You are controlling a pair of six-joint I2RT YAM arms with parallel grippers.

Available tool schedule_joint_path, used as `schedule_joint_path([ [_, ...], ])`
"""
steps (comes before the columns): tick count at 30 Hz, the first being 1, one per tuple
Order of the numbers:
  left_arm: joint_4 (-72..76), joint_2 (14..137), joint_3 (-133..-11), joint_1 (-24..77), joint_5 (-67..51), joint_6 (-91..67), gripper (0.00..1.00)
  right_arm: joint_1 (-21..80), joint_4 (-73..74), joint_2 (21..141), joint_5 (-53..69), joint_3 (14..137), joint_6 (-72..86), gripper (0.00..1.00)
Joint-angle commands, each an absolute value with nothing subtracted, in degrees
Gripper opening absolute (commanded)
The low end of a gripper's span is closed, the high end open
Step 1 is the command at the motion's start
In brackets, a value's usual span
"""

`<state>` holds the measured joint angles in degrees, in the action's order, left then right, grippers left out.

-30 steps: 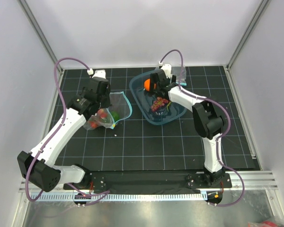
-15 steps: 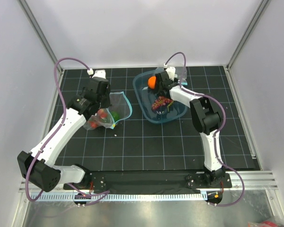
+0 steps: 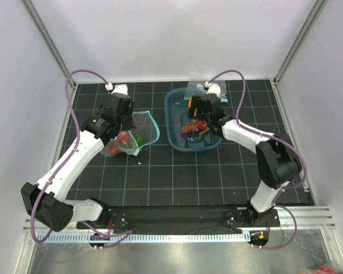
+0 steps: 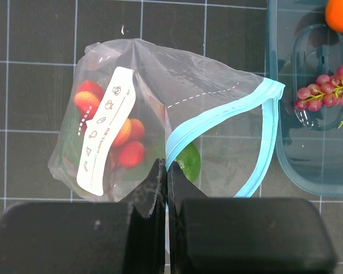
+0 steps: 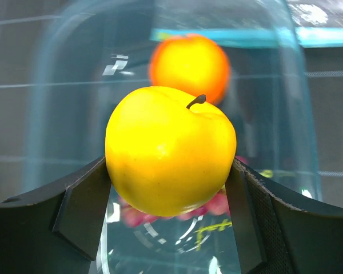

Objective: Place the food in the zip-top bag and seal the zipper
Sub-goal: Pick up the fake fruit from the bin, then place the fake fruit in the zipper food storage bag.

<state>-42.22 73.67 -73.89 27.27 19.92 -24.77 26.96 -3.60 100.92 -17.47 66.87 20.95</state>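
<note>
The zip-top bag (image 4: 206, 97) lies on the black mat, its mouth gaping open toward the tub; it also shows in the top view (image 3: 138, 132). Inside are several red strawberries (image 4: 131, 154) and a green lime (image 4: 188, 160). My left gripper (image 4: 166, 165) is shut on the teal zipper (image 4: 263, 142) at the near lip of the mouth. My right gripper (image 5: 168, 171) is shut on the yellow apple (image 5: 168, 148), a round fruit with a short stem, held above the teal tub (image 3: 177, 140). The orange (image 5: 188, 63) and the purple grape bunch (image 4: 326, 94) lie in the tub.
A smaller clear bag (image 3: 214, 87) lies behind the tub at the back of the mat. The tub stands just right of the big bag's mouth. Metal frame posts and white walls border the mat on the left, right and back.
My right arm's elbow has swung out to the right, and the gripper has shifted slightly toward me over the tub. The tub has turned slightly. The left arm and bag have not moved.
</note>
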Motion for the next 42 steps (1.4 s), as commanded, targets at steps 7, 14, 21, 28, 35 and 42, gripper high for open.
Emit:
schedule_joint_path([
  [7,-41.1,73.1,-74.4,27.3,20.0,-24.0,0.0,28.3,-21.7,91.0,13.2,58.8,16.1,0.52],
  [14,-41.2,73.1,-74.4,27.3,19.9,-24.1,0.0,32.2,-25.2,87.7,23.9,57.6,14.9,0.49],
  [21,-41.2,73.3,-74.4,27.3,19.8,-24.1,0.0,38.4,-24.3,86.0,25.8,57.9,9.9,0.49],
  [28,-41.3,73.2,-74.5,27.2,19.7,-24.1,0.0,42.4,-24.4,89.8,23.1,60.8,9.8,0.49],
  [35,-41.2,72.7,-74.5,27.3,19.4,-24.3,0.0,47.0,-22.9,98.9,13.8,70.6,9.9,0.56],
  [42,-41.0,72.2,-74.3,27.3,20.3,-24.1,0.0,49.1,-21.6,103.3,7.4,74.6,9.9,1.0],
])
